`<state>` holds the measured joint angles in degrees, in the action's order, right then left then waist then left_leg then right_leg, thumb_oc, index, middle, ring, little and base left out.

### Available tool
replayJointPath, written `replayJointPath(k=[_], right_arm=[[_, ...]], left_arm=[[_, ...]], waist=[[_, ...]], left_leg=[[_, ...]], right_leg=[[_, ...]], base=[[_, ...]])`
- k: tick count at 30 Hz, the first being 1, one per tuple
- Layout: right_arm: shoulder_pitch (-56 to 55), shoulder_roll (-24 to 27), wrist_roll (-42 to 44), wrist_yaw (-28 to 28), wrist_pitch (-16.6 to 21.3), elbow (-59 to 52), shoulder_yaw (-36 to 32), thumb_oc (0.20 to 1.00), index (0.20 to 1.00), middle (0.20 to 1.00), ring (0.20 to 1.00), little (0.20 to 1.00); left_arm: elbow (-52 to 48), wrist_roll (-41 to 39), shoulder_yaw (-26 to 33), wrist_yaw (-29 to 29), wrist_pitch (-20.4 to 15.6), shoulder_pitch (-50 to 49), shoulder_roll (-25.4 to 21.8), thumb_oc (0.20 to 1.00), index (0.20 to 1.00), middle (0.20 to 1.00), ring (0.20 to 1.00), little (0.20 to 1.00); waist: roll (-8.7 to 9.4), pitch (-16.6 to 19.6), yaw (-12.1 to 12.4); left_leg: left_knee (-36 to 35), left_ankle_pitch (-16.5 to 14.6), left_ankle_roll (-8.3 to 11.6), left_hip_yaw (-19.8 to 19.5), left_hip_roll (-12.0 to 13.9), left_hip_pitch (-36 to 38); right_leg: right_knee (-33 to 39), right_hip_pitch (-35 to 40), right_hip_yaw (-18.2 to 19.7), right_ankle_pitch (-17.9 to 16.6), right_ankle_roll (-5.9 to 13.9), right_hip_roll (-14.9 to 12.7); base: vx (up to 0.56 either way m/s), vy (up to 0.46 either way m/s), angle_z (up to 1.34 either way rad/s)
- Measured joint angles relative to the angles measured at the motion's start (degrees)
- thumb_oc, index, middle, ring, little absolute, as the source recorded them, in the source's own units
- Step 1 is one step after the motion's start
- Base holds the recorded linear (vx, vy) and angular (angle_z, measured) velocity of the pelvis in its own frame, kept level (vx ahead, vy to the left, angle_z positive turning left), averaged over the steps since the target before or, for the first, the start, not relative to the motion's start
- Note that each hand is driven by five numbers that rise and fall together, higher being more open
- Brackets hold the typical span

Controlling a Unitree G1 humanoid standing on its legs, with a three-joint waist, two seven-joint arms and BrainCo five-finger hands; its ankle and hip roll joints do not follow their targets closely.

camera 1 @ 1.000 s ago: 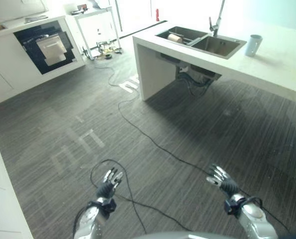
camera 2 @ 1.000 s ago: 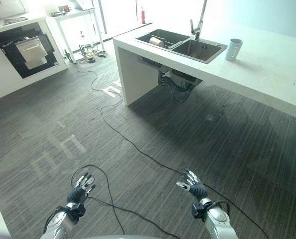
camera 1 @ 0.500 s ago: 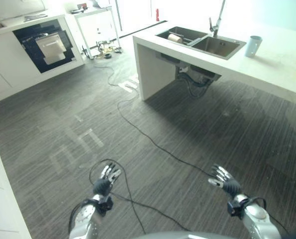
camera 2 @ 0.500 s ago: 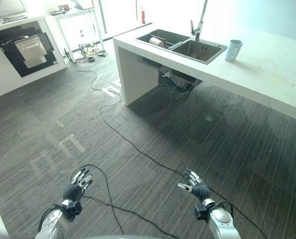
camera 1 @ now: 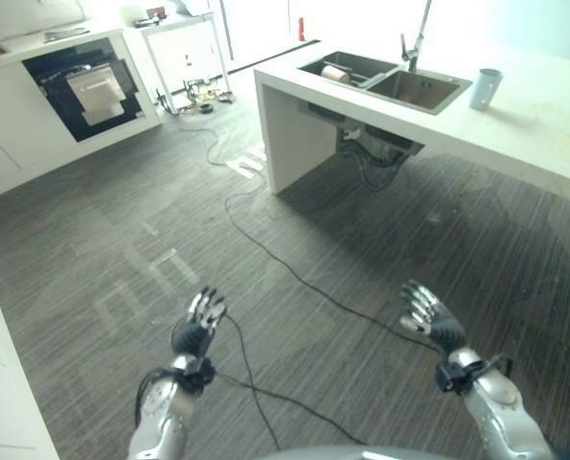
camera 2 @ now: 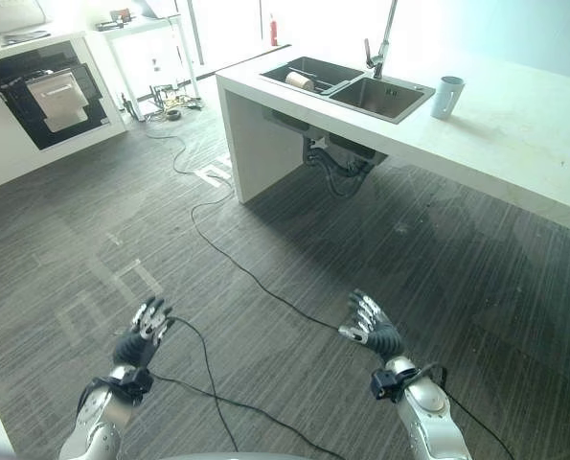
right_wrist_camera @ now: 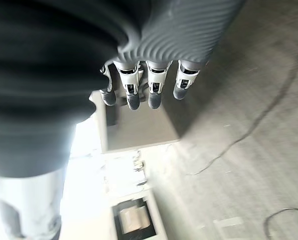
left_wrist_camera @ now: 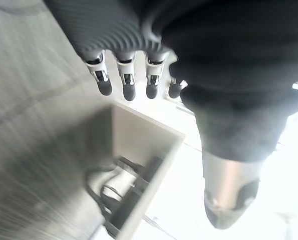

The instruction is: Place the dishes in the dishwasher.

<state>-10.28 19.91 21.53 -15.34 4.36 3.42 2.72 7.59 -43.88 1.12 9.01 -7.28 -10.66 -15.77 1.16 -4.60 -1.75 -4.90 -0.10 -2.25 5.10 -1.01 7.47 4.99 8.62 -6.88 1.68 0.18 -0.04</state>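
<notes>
Ahead, sink [camera 1: 390,79] contents indistinct, cup [camera 1: 485,88] beside

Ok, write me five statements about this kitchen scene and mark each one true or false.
1. Both hands are open and hold nothing. True: the left hand and the right hand hang over the floor with relaxed fingers.
2. A cup stands on the counter beside the sink. True: the cup stands upright on the counter, just past the sink.
3. The cup sits inside the sink. False: it stands on the counter.
4. The tap is at the near edge of the sink. False: the tap rises from the far side.
5. The right hand is touching the counter. False: it is well short of it.
</notes>
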Motion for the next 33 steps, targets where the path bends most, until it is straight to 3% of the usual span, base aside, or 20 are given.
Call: replayJointPath(k=[7,8,10,12,13,14,16,17,18,19,20,22,23,24,26,28,30,31,32,33], right_arm=[[0.86,2.77,1.2,-1.66,-0.22,-4.41,0.17,1.0,1.0,1.0,1.0,1.0],[2.15,2.68,1.08,-1.66,-0.23,-4.42,0.85,1.0,1.0,1.0,1.0,1.0],[4.0,3.31,1.05,-2.26,-0.24,-6.24,1.15,1.0,1.0,1.0,1.0,1.0],[5.13,3.92,1.07,-3.06,-0.05,-6.7,0.37,1.0,1.0,1.0,1.0,1.0],[4.67,3.52,1.05,-3.32,-0.08,-6.59,0.11,1.0,1.0,1.0,1.0,1.0],[4.72,3.59,1.05,-3.87,-0.06,-6.45,0.05,1.0,1.0,1.0,1.0,1.0],[5.15,4.97,1.11,-4.09,-0.13,-6.31,-0.28,1.0,1.0,1.0,1.0,1.0],[4.6,5.66,1.17,-4.19,-0.13,-6.25,-0.9,1.0,1.0,1.0,1.0,1.0],[3.95,5.9,1.24,-4.3,-0.06,-6.34,-1.41,1.0,1.0,1.0,1.0,1.0],[3.11,7.39,2.03,-4.65,-0.06,-6.46,-1.51,1.0,1.0,1.0,1.0,1.0],[2.71,7.95,2.15,-5.51,-0.08,-6.59,-1.64,1.0,1.0,1.0,1.0,1.0],[1.38,8.99,2.16,-5.64,-0.16,-8.73,-1.78,1.0,1.0,1.0,1.0,1.0],[-1.01,7.18,2.22,-5.56,-0.11,-12.95,-2.91,1.0,1.0,1.0,1.0,1.0],[-1.43,5.75,2.24,-5.45,-0.16,-13.91,-2.99,1.0,1.0,1.0,1.0,1.0],[-1.98,2.93,2.19,-5.29,-0.2,-16.43,-3.39,1.0,1.0,1.0,1.0,1.0],[-1.54,-0.39,2.14,-4.82,-0.09,-18.18,-3.48,1.0,1.0,1.0,1.0,1.0],[-0.57,-1.5,2.03,-4.07,-0.13,-18.13,-3.14,1.0,1.0,1.0,1.0,1.0],[0.66,-1.34,1.74,-3.74,-0.17,-17.93,-2.97,1.0,1.0,1.0,1.0,1.0],[0.76,-0.64,0.88,-2.5,-0.11,-17.44,-2.96,1.0,1.0,1.0,1.0,1.0],[-1.64,1.85,0.92,-2.22,-0.04,-17.46,-2.96,1.0,1.0,1.0,1.0,1.0]], left_arm=[[-5.27,-0.7,0.06,-1.56,-1.16,-0.25,-0.93,1.0,1.0,1.0,1.0,1.0],[-5.26,-2.05,0.45,-1.62,-1.91,0.03,-1.17,1.0,1.0,1.0,1.0,1.0],[-5.21,-2.82,1.85,-1.7,-2.97,0.76,-1.25,1.0,1.0,1.0,1.0,1.0],[-5.16,-4.5,1.89,-1.53,-3.63,-0.18,-1.01,1.0,1.0,1.0,1.0,1.0],[-5.16,-4.71,1.92,-1.43,-4.2,-0.93,-0.52,1.0,1.0,1.0,1.0,1.0],[-4.99,-4.68,1.79,-1.2,-4.73,-1.14,-0.35,1.0,1.0,1.0,1.0,1.0],[-4.81,-4.69,1.4,-0.82,-5.55,-0.65,-0.28,1.0,1.0,1.0,1.0,1.0],[-4.64,-4.72,1.23,-0.73,-5.62,-0.16,-0.22,1.0,1.0,1.0,1.0,1.0],[-4.61,-4.74,1.21,-0.67,-5.69,-0.19,-0.15,1.0,1.0,1.0,1.0,1.0],[-4.64,-5.03,1.38,-0.62,-6.38,-0.87,0.01,1.0,1.0,1.0,1.0,1.0],[-4.76,-5.63,2.72,0.01,-7.02,-2.16,1.68,1.0,1.0,1.0,1.0,1.0],[-4.76,-6.78,3.57,0.08,-6.8,-2.25,2.45,1.0,1.0,1.0,1.0,1.0],[-5.2,-6.8,4.16,0.31,-6.56,-1.05,0.73,1.0,1.0,1.0,1.0,1.0],[-5.43,-6.8,4.84,0.44,-6.01,0.12,0.42,1.0,1.0,1.0,1.0,1.0],[-6.95,-6.8,5.74,1.05,-4.9,1.88,-0.41,1.0,1.0,1.0,1.0,1.0],[-7.75,-6.71,6.29,1.82,-3.68,2.93,-0.98,1.0,1.0,1.0,1.0,1.0],[-7.87,-6.61,6.11,2.44,-3.43,3.86,-1.21,1.0,1.0,1.0,1.0,1.0],[-8.51,-6.42,5.77,2.3,-3.44,3.6,-1.14,1.0,1.0,1.0,1.0,1.0],[-9.28,-6.17,4.48,2.22,-2.78,3.2,-0.72,1.0,1.0,1.0,1.0,1.0],[-9.71,-6.2,4.02,2.99,-2.57,3.02,-1.55,1.0,1.0,1.0,1.0,1.0]], waist=[[0.39,-0.7,0.69],[2.12,-2.4,0.84],[5.39,-5.47,1.92],[4.73,-7.59,2.34],[4.78,-7.92,2.45],[3.91,-8.24,2.46],[0.86,-9.39,1.88],[-0.16,-9.97,1.63],[-0.73,-9.88,1.8],[-1.09,-10.75,2.43],[-1.35,-10.76,3.29],[0.43,-10.71,4.33],[3.22,-9.63,4.5],[4.38,-9.17,4.49],[5.31,-8.45,4.59],[5.16,-8.28,5.33],[4.61,-7.18,6.17],[3.77,-7.25,6.6],[-0.37,-7.13,5.16],[-0.96,-6.83,3.93]], left_leg=[[1.2,0.08,0.76,0.01,0.44,-0.7],[9.61,-1.24,2.61,0.21,0.06,-5.43],[28.56,0.76,5.31,1.02,-0.49,-16.67],[43.03,2.82,4.94,0.5,0.91,-24.52],[44.46,1.22,3.47,0.51,1.32,-26.58],[39.72,0.7,2.9,1.81,3.03,-27.3],[14.27,1.48,3.32,7.46,9.09,-23.96],[5.31,1.78,3.8,7.82,10.77,-22.95],[1.82,1.98,4.17,7.7,11.36,-22.67],[-0.62,1.98,4.49,2.83,11.51,-22.5],[-0.1,2.16,4.46,-1.76,10.38,-21.92],[5.22,1.42,3.03,2.69,6.85,-19.03],[8.9,4.66,2.1,5.4,2.57,-17.36],[9.68,4.73,2.1,5.24,1.08,-17.41],[8.48,6.54,-1.25,4.94,-0.7,-16.22],[7.98,3.5,-3.3,3.87,-3.22,-12.02],[9.86,-0.37,-5.01,3.28,-5.24,-10.67],[9.19,-2.0,-6.72,2.87,-5.47,-9.11],[5.67,-1.78,-6.38,1.02,-3.97,-4.83],[2.69,-0.34,-1.69,-0.24,-3.34,-0.93]], right_leg=[[-0.12,-0.67,-0.01,0.65,0.23,0.54],[-3.27,-2.86,0.01,2.73,-1.83,-0.42],[-8.63,-6.63,0.61,4.3,-3.27,-2.67],[-11.03,-6.32,1.26,5.69,-4.03,-2.19],[-10.98,-5.95,0.99,5.74,-4.07,-2.2],[-10.85,-5.6,0.98,6.18,-3.52,-1.81],[-8.59,-3.64,-1.36,5.46,-1.83,0.29],[-7.43,-1.58,-1.97,5.61,-1.63,1.21],[-6.65,-0.57,-1.99,5.63,-1.28,1.54],[-5.46,2.35,-1.27,6.5,-0.69,1.49],[-5.31,5.5,0.22,8.71,0.61,0.27],[-5.26,10.0,0.44,11.45,2.58,-3.96],[-6.87,13.44,-0.35,14.12,4.91,-8.34],[-11.19,11.87,-1.71,14.01,4.97,-9.89],[-23.04,6.77,-3.86,9.75,5.28,-12.07],[-38.19,2.06,-2.92,3.08,6.03,-15.57],[-46.44,-3.64,-0.66,-1.25,6.55,-16.44],[-53.18,-8.74,0.4,-1.07,5.65,-16.33],[-59.87,-17.48,0.12,6.66,4.05,-10.93],[-50.38,-20.81,-1.99,11.11,4.18,-6.82]], base=[[0.09,-0.149,0.01],[0.06,-0.127,0.04],[0.12,-0.055,-0.05],[0.25,0.073,-0.07],[0.39,0.201,0.02],[0.43,0.247,-0.01],[0.51,0.356,0.2],[0.57,0.418,0.33],[0.46,0.341,0.15],[0.76,0.634,-0.31],[0.74,0.629,-0.47],[0.68,0.531,-0.47],[0.52,0.396,-0.15],[0.52,0.444,0.16],[0.38,0.376,0.36],[0.39,0.378,0.49],[0.37,0.32,0.29],[0.34,0.131,0.17],[0.45,0.031,0.53],[0.4,-0.021,0.71]])
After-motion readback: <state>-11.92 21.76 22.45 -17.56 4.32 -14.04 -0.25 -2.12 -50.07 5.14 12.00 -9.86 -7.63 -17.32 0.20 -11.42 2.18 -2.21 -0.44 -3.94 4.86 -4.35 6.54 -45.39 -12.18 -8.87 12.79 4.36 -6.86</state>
